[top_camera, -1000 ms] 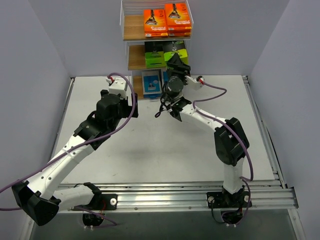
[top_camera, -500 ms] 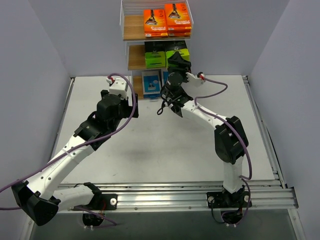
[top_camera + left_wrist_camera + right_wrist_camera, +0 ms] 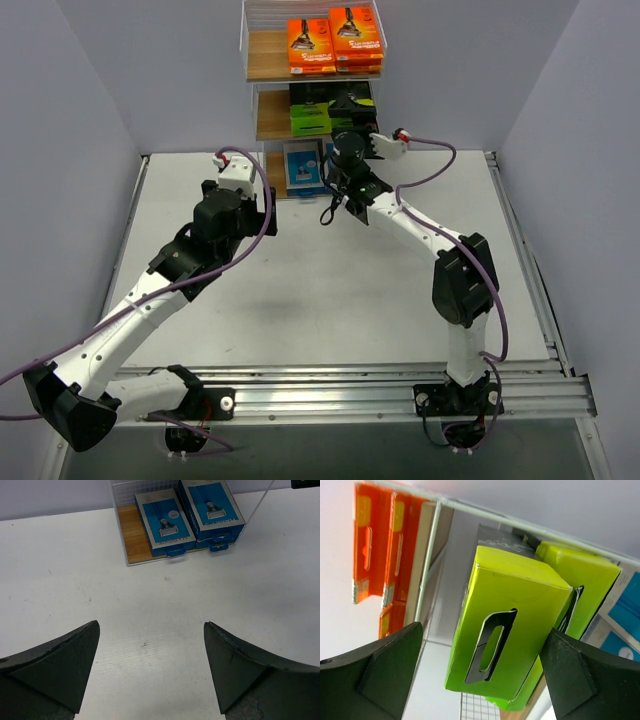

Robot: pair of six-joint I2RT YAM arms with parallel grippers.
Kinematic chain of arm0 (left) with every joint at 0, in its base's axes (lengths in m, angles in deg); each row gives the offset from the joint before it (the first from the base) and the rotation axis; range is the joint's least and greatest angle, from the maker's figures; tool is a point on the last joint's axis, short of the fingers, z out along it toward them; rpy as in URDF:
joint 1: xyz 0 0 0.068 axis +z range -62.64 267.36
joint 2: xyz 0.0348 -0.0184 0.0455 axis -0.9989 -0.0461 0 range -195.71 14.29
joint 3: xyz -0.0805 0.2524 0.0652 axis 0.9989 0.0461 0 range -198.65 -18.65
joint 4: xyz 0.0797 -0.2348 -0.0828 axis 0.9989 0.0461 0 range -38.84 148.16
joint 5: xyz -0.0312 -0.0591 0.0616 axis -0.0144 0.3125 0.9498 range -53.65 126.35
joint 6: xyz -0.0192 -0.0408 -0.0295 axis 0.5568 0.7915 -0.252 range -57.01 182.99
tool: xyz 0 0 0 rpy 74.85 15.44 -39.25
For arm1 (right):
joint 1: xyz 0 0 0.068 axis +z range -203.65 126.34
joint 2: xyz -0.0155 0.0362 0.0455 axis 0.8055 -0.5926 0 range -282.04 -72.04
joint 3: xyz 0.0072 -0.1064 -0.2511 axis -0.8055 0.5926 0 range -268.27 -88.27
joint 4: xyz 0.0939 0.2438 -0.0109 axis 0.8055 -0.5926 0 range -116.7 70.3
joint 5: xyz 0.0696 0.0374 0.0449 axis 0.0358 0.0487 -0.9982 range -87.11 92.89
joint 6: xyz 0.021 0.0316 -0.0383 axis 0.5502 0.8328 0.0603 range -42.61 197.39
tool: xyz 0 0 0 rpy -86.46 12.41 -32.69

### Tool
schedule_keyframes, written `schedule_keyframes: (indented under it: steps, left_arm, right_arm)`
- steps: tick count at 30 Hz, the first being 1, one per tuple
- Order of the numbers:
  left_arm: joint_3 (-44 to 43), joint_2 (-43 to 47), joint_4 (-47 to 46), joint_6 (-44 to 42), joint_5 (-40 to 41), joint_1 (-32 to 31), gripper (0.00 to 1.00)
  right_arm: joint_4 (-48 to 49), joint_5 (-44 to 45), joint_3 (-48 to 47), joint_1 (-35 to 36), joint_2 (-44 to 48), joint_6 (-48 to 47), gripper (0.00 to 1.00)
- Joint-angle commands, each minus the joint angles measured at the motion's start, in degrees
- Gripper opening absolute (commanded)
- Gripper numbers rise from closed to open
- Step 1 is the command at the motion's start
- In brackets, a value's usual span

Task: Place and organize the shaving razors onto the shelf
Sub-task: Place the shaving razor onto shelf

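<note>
A pale grey table [image 3: 320, 310] is stretching from the near edge back to the far wall. Its flat top is showing a few small dark specks [image 3: 145, 644] and faint scuffs in the left wrist view. Plain grey walls [image 3: 60, 120] are closing it in on the left, right and far sides. Silver aluminium rails [image 3: 340, 385] are running across the near edge, and another rail [image 3: 527, 260] is lining the right side.

The table [image 3: 330, 310] lies open down its middle up to the shelf [image 3: 264, 56] at its far edge; the right gripper [image 3: 352, 128] blocks the middle tier's right half.
</note>
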Motion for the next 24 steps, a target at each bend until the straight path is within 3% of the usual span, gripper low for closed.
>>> schedule_keyframes:
  steps: [1,9,24]
  left_arm:
    - [-0.63,1.36,-1.42,-0.87,0.25,-0.23,0.94]
    - [-0.72,1.44,-1.25,-0.87,-0.1,-0.06,0.94]
    - [-1.34,0.74,-0.02,-0.7,-0.71,0.3,0.94]
  right_arm:
    - [-7.15,-4.33,-3.77,-0.88,3.9,3.99,0.9]
    - [-15.59,-10.05,-5.35,-2.63,5.56,6.19,0.95]
    - [-22.62,-22.18,-7.99,-5.8,6.98,5.57,1.0]
